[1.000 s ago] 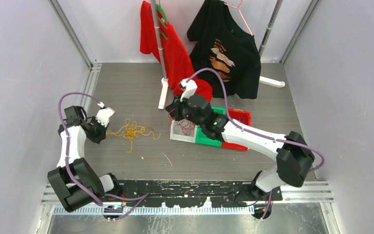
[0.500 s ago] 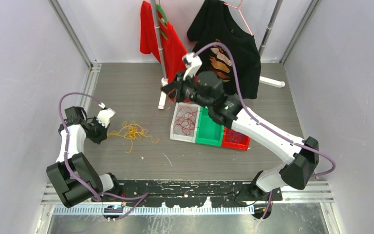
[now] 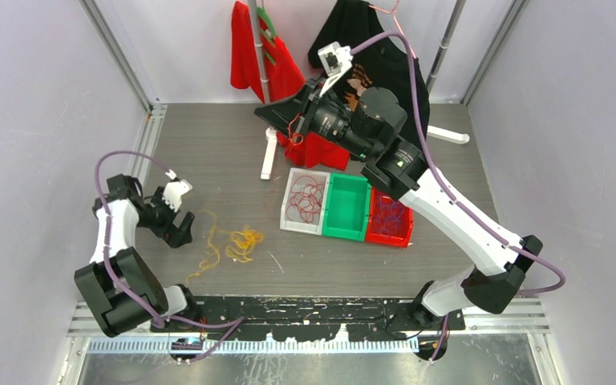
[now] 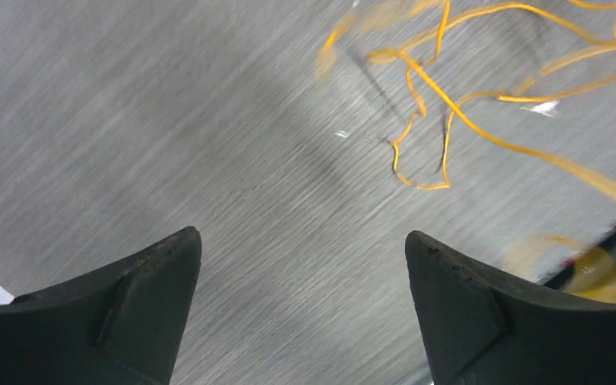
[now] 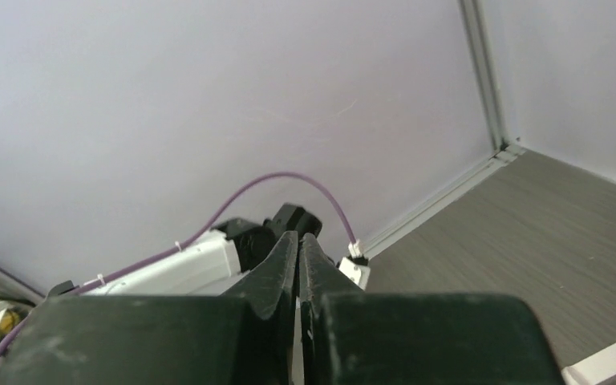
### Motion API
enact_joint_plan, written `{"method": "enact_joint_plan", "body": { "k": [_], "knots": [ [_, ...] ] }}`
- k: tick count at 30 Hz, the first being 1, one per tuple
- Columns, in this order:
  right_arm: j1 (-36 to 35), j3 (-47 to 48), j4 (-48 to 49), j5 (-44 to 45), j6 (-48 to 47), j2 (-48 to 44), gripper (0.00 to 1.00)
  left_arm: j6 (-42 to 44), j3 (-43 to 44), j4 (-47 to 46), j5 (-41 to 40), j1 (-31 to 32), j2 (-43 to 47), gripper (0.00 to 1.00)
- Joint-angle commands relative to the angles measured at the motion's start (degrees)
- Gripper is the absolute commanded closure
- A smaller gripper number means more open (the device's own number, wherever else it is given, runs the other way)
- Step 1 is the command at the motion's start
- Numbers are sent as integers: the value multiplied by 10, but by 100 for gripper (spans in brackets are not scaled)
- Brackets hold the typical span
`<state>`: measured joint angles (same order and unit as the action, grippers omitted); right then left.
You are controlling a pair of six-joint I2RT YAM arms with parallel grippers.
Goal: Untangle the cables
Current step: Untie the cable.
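Yellow cables (image 3: 241, 241) lie loose on the grey table, one strand trailing toward the front left. In the left wrist view the yellow cables (image 4: 449, 120) lie ahead of the fingers and apart from them. My left gripper (image 3: 183, 233) (image 4: 301, 241) hovers low beside them, open and empty. Red cables (image 3: 305, 196) sit coiled in the white bin (image 3: 285, 223). My right gripper (image 3: 263, 112) (image 5: 299, 241) is raised high over the back of the table, shut. A thin red strand (image 3: 292, 128) shows under its fingers; I cannot tell if it is held.
A green bin (image 3: 346, 233) and a red bin (image 3: 389, 239) stand beside the white one. A clothes rack at the back holds a red shirt (image 3: 245, 56) and a black shirt (image 3: 393, 88); its white foot (image 3: 268, 156) rests on the table. Walls close in on both sides.
My left gripper has opened and let go of the yellow cables, which now lie spread further right and forward. My right gripper has risen from the white bin toward the back.
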<state>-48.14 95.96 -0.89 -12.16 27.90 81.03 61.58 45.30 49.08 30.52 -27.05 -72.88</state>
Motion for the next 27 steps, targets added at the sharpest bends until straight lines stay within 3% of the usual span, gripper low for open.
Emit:
{"method": "enact_joint_plan", "body": {
  "k": [1,5,9,11,15,17,27],
  "knots": [
    [1,6,42,-57,47,20,92,65,133,225,145,-5,7,1],
    [-13,20,54,-73,62,45,94,135,248,395,276,9,-10,1],
    [-31,46,61,-84,72,70,94,46,272,377,373,89,14,0],
    [-38,67,66,-86,80,83,95,-77,239,270,397,146,54,0],
    [-53,127,72,-78,92,112,95,-420,96,-136,387,228,175,1],
    [-60,158,77,-72,95,127,96,-505,52,-254,371,260,221,1],
    [-99,296,93,-79,124,213,97,-746,-20,-470,309,335,272,1]
  ]
}}
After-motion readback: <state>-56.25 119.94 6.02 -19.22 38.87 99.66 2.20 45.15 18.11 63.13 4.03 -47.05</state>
